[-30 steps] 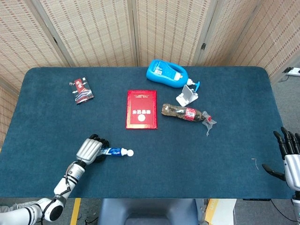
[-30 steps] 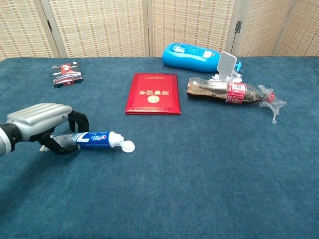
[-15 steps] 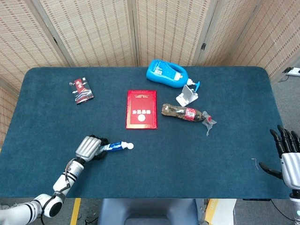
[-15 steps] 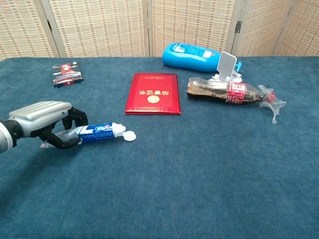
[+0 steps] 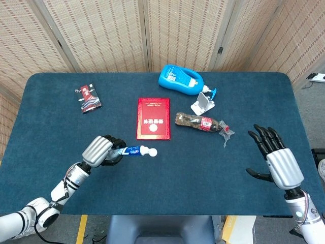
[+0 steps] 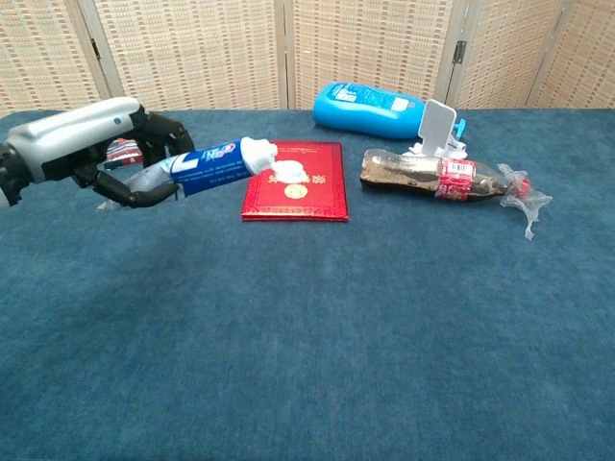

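I have lifted the toothpaste (image 6: 213, 165) off the table (image 5: 213, 173). My left hand (image 5: 101, 151) grips its tail. My right hand (image 5: 277, 160) is spread, holding nothing. A loose grip could drop it.

Red booklet (image 6: 294, 181): gold characters on the cover, too small to read.
Toothpaste tube (image 6: 213, 164): blue and white print, lettering not legible.
Blue bottle (image 5: 179, 80), far side: white label, text unreadable.
Brown bottle (image 6: 428, 174), right of the booklet: red label, wording blurred.
Small packet (image 5: 88, 97), far left: red and white markings, not legible.
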Available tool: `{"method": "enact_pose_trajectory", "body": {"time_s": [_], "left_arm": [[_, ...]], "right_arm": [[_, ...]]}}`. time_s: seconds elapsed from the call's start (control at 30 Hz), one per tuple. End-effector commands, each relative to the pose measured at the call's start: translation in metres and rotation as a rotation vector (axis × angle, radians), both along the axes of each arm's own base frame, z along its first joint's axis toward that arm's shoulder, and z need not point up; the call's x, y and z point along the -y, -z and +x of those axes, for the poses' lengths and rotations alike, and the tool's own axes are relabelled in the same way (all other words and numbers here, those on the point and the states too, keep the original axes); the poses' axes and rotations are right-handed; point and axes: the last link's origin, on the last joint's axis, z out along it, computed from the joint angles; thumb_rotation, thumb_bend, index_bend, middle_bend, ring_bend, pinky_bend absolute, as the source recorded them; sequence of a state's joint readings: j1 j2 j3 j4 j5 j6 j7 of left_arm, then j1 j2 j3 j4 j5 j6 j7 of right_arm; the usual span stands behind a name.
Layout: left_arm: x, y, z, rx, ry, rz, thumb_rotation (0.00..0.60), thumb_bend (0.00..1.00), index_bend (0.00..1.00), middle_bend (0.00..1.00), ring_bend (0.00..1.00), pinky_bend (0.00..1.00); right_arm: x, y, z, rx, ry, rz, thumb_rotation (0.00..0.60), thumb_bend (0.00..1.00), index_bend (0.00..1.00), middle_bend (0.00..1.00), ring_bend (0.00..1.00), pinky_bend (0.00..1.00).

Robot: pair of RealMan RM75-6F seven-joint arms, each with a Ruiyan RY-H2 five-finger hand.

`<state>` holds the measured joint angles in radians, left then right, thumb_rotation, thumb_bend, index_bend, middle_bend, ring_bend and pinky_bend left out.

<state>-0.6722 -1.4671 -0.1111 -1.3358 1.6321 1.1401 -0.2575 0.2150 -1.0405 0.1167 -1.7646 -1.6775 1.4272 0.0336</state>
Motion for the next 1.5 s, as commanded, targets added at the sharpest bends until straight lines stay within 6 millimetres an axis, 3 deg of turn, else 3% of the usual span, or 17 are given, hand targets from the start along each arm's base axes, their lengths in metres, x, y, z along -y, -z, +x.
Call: {"method": "enact_pose_trajectory", "body": {"time_s": [0.03,0.3,0.57,0.93,1.5], "left_arm": [[0.002,-0.008,0.023,0.060,0.041,-0.043,0.600,0.56,0.73,0.80,0.72,0.50],[0.006,-0.014,0.054,0.146,0.056,-0.110,0.600,0.57,0.73,0.81,0.73,0.51],[0.005,-0.015,0.065,0.165,0.054,-0.132,0.600,0.58,0.74,0.82,0.74,0.51],[0.011,-0.018,0.071,0.193,0.058,-0.163,0.600,0.58,0.75,0.82,0.74,0.51],[0.016,-0.020,0.075,0.189,0.080,-0.180,0.600,0.58,0.75,0.83,0.75,0.51]], "right_arm": [[0.009,0.015,0.029,0.037,-0.074,0.087,0.600,0.00,0.00,0.00,0.00,0.00],[0.019,0.043,0.074,0.069,-0.229,0.149,0.600,0.00,0.00,0.00,0.00,0.00],[0.033,0.055,0.101,0.064,-0.335,0.108,0.600,0.00,0.00,0.00,0.00,0.00],[0.053,0.073,0.129,0.081,-0.404,0.115,0.600,0.00,0.00,0.00,0.00,0.00],[0.072,0.089,0.158,0.076,-0.446,0.110,0.600,0.00,0.00,0.00,0.00,0.00]]}}
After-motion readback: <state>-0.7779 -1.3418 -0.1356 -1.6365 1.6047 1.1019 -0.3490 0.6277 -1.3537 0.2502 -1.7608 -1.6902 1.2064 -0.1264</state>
